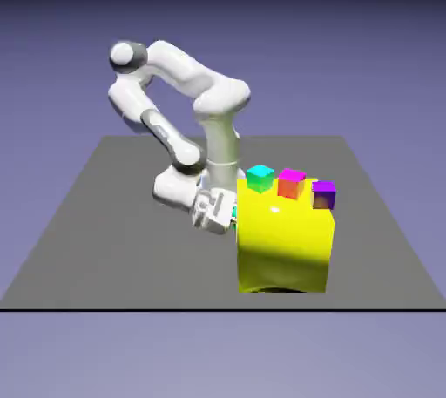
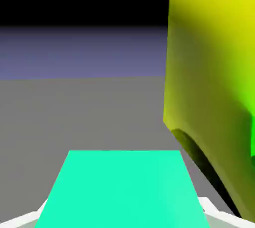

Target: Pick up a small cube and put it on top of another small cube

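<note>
Right now the hand [image 1: 218, 211] is low over the grey counter [image 1: 113, 231], just beside the left face of a big yellow block [image 1: 286, 244], and the arm bends down to it from the far side. In the hand view a turquoise cube [image 2: 122, 187] fills the bottom middle of the picture, between the two pale fingers [image 2: 211, 207], of which only the corners show at each side of it. So the hand is clamped on this turquoise cube, and the cube sits directly in front of the palm. In the exterior view only a thin turquoise edge [image 1: 233, 211] of it shows at the hand, close against the yellow block.

On top of the yellow block three small cubes stand in a row, near its far edge. On the exterior view's left is a teal cube [image 1: 260, 178], in the middle an orange-red cube [image 1: 291, 184], and on the exterior view's right a purple cube [image 1: 323, 194]. They are near each other; I cannot tell if they touch.

In the hand view the yellow block [image 2: 214, 87] rises as a tall wall on the right, with a dark shadow at its lower edge.
</note>
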